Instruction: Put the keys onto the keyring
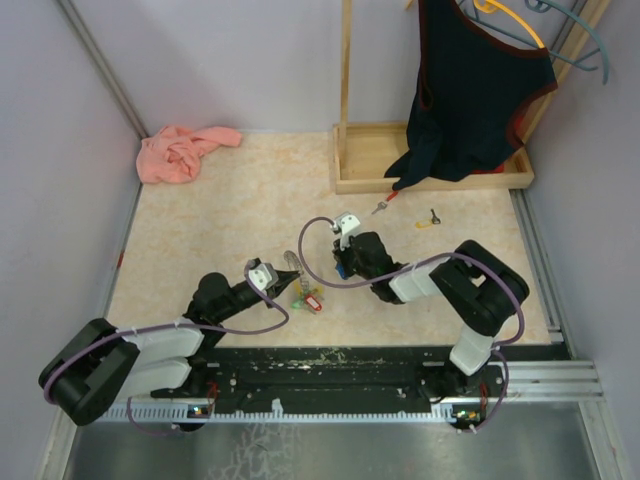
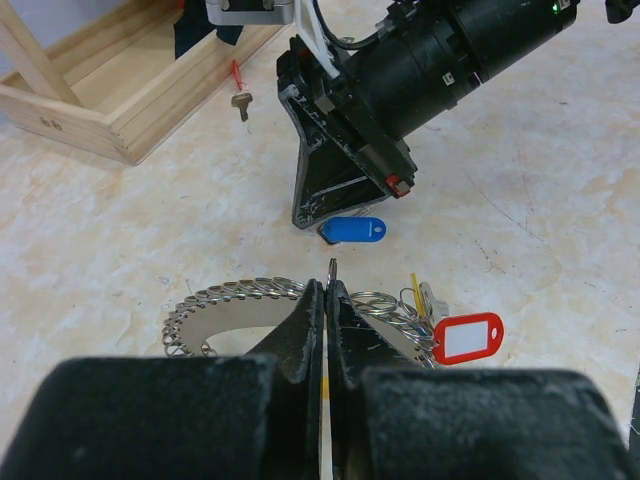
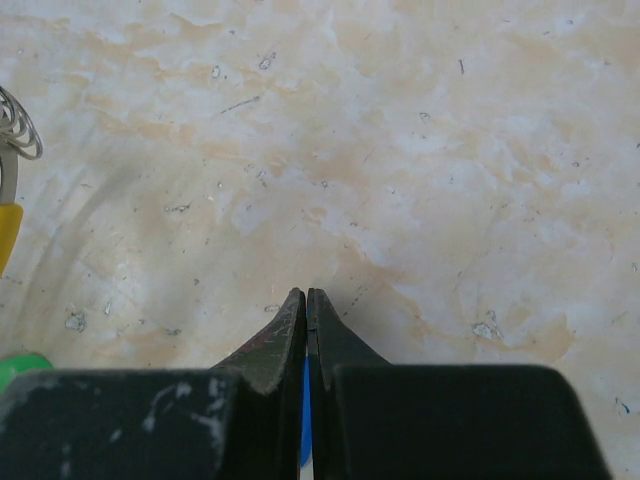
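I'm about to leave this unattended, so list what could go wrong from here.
1. The left gripper pinches only a thin sliver of the keyring, which may slip out when pushed.
2. The right gripper holds the blue key at its very fingertips, so it may twist or drop.
3. The red key lies close to the wooden stand and may be awkward to grasp.

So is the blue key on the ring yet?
Not yet, it's off. The blue key sits by the right gripper, apart from the ring, with bare table between them.
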Motion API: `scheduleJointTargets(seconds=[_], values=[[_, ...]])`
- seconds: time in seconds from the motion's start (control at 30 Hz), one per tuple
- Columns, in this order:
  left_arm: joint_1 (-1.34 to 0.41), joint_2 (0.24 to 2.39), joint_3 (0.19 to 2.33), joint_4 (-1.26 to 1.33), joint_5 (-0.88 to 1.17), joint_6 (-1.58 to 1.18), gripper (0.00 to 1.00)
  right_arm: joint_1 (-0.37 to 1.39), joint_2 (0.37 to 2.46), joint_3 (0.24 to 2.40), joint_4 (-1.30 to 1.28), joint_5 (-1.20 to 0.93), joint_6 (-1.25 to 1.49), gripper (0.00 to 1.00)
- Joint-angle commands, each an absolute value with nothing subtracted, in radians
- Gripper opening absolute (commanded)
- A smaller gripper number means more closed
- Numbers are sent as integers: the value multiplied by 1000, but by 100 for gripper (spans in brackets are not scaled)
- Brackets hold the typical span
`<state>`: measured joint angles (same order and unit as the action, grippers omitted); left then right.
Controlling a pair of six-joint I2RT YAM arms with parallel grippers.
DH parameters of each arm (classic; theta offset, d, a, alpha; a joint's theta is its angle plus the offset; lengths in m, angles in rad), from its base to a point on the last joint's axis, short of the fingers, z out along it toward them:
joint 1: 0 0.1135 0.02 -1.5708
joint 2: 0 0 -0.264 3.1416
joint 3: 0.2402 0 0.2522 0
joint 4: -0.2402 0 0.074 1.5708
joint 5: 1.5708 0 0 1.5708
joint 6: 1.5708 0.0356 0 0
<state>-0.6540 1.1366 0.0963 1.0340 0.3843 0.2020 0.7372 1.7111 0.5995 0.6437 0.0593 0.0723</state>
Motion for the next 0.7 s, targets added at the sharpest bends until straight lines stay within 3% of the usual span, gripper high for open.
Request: scheduleJointTargets(seconds=[0.0, 0.07, 0.4, 0.67], values=[[-648, 1115, 85, 1106, 381, 192, 1, 741, 1715, 670, 540, 73, 82, 0], [-647, 1110, 86, 1101, 377, 190, 1, 741, 1703, 696, 459, 68, 84, 0], [-647, 1104, 85, 1101, 381, 189, 1, 709, 1629, 922, -29, 6, 75, 32], [-646, 1100, 87, 1094, 383, 190, 1, 688, 1699, 1110, -318, -32, 82, 34]])
